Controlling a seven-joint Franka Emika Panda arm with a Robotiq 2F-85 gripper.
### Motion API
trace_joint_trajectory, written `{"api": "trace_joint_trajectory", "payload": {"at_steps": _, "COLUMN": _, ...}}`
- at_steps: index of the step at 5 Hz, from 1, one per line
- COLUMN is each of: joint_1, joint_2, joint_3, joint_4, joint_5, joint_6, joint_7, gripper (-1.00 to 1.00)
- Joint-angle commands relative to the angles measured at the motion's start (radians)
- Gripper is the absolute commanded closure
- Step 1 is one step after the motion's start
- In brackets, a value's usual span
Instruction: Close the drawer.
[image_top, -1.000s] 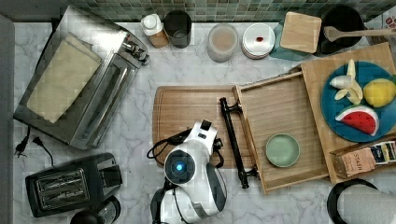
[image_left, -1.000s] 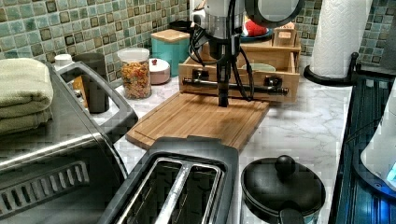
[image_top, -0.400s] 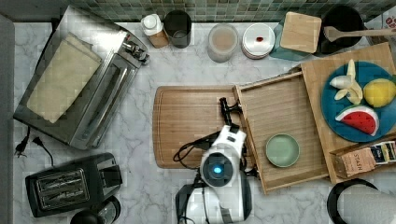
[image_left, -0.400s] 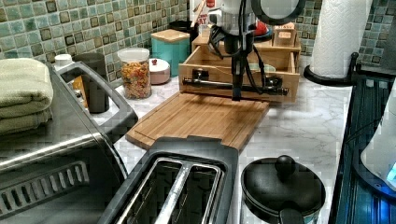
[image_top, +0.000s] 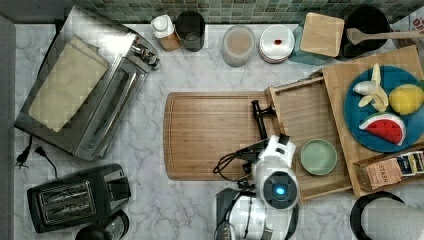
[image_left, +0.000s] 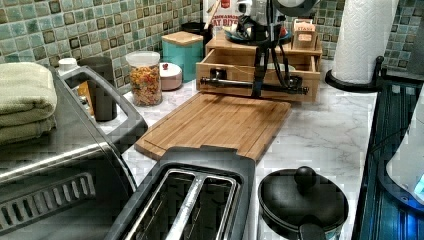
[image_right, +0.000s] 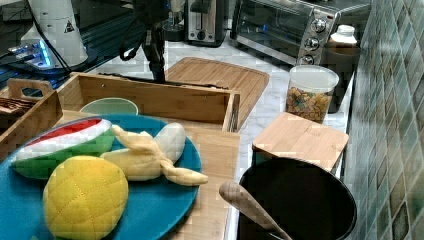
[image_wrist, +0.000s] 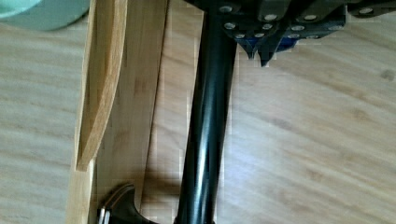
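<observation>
The drawer is a shallow bamboo tray standing partly out of its wooden case, over the edge of the cutting board. Its black bar handle runs across the front, also visible as a handle in the left view. A green bowl lies inside the drawer. My gripper is shut, its fingertips together and right beside the handle on the cutting-board side. In the left view the gripper hangs straight down at the bar. The right view has the gripper just beyond the drawer front.
A large cutting board lies in front of the drawer. The case top carries a blue plate of toy fruit and a tea box. A toaster oven, a toaster and jars stand around it.
My arm has moved toward the top view's right, and the drawer with its handle has slid the same way, farther into its case.
</observation>
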Motion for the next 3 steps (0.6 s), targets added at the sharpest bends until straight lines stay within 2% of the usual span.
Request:
{"api": "trace_joint_trajectory", "payload": {"at_steps": 1, "joint_1": -0.07, "joint_2": 0.117, "joint_3": -0.137, "joint_4": 0.24, "joint_5": 0.181, "joint_6": -0.048, "joint_7": -0.294, "gripper": 1.0}}
{"api": "trace_joint_trajectory", "payload": {"at_steps": 2, "joint_1": -0.09, "joint_2": 0.154, "joint_3": -0.156, "joint_4": 0.309, "joint_5": 0.178, "joint_6": -0.079, "joint_7": -0.311, "gripper": 1.0}}
{"api": "trace_joint_trajectory", "payload": {"at_steps": 3, "joint_1": -0.107, "joint_2": 0.23, "joint_3": -0.168, "joint_4": 0.351, "joint_5": 0.318, "joint_6": 0.012, "joint_7": -0.375, "gripper": 1.0}}
